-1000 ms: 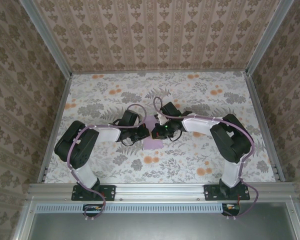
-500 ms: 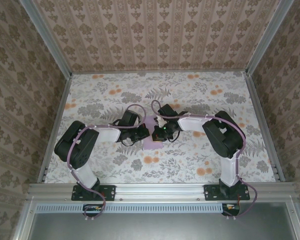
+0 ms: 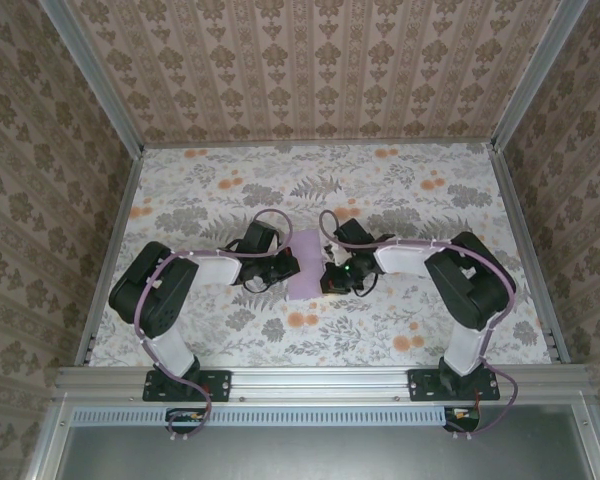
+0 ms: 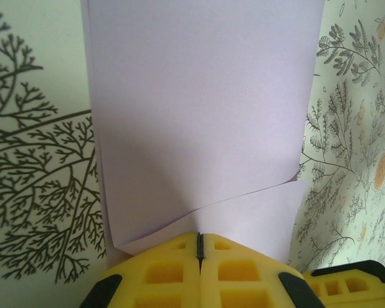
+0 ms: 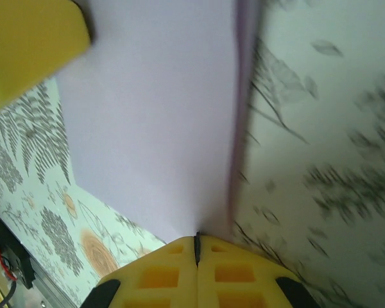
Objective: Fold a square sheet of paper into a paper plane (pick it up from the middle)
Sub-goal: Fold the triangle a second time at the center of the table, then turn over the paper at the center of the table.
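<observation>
Floral-print cloth in grey, green and orange [image 3: 400, 330] covers the table, with damask-patterned wall panels [image 3: 310, 70] on three sides. On the left, the black and white left arm [image 3: 195, 270] reaches in toward the middle, a purple cable looped along it. The left gripper [image 3: 292, 266] sits at the left edge of the thin lilac-purple square sheet of paper [image 3: 306, 250], which lies at the centre of the table between the two arms.

From the left wrist, the left gripper [image 4: 200, 247] has its yellow jaws pressed together, the tips at the sheet's [image 4: 199, 109] near edge. One layer of paper lies folded over another there, its lower corner curling up. Whether any paper is pinched between the jaws cannot be told.

On the right side of the sheet, the right gripper [image 3: 327, 280] meets its lower right edge. From the right wrist, the right gripper [image 5: 196, 247] also has its yellow jaws together, the tips touching the sheet [image 5: 154, 122], whose right-hand edge shows as a darker purple band. The right arm [image 3: 450, 280] bends back toward its base.
</observation>
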Tool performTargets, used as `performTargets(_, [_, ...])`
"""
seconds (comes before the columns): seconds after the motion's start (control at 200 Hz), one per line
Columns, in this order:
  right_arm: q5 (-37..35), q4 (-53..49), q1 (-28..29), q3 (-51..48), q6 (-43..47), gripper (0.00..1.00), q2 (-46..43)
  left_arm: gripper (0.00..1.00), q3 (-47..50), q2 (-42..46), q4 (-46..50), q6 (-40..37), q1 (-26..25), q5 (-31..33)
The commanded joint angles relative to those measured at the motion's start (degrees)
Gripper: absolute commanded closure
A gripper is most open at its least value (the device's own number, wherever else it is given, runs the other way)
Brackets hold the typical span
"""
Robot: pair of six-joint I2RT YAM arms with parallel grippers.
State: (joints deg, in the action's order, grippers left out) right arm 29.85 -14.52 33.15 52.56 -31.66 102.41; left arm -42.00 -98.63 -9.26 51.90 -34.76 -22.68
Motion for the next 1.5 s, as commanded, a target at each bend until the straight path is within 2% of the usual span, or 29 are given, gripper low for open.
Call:
performTargets(0.0, [-0.8,-5.7,-0.9,-3.5,1.2,1.00,-3.0,1.00,2.2,-2.6,5.8,0.2,0.6,2.9])
performTargets(0.135, [-1.0,-4.1,-2.5,-3.6,0.3,0.99,-7.5,1.00,1.4,-1.9,3.5,-0.5,0.5,0.6])
performTargets(0.215, [-1.4,-1.8,-3.4,-2.4,-0.8,0.92,-9.5,1.00,0.3,0.0,2.9,-1.0,0.5,-0.5])
performTargets(0.27, [-1.1,0.0,-3.8,-1.1,-1.5,0.84,-9.6,0.94,-0.8,1.9,3.0,-1.2,0.5,-0.9])
performTargets(0.4, [0.2,4.1,-4.9,2.0,-1.7,0.62,-6.6,0.72,-2.7,7.1,4.7,-1.1,1.0,-0.1])
performTargets(0.545, [1.1,7.2,-5.5,6.2,0.4,0.52,-2.2,0.53,-2.0,12.5,7.0,-1.1,2.5,2.6])
performTargets(0.64, [3.9,8.0,-5.7,9.1,1.7,0.52,1.9,0.45,-0.3,15.2,8.4,-1.0,3.5,4.2])
performTargets(0.77, [4.1,10.0,-6.1,10.2,3.2,0.51,5.0,0.33,2.3,18.1,8.6,-1.4,3.8,5.5])
performTargets(0.95, [6.5,12.8,-7.3,10.5,3.0,0.43,7.2,0.11,6.1,21.0,6.9,-0.4,3.8,7.4])
performTargets(1.075, [8.6,13.2,-7.6,10.5,3.0,0.45,8.6,0.00,7.5,22.9,6.8,-0.8,3.8,8.6])
performTargets(1.155, [11.2,14.3,-7.5,10.0,3.1,0.49,9.1,0.00,7.5,23.3,6.8,-1.0,3.8,8.1])
performTargets(1.495, [14.6,12.0,-7.5,10.7,6.5,0.64,10.3,0.00,6.6,19.8,3.8,0.6,3.8,3.6])
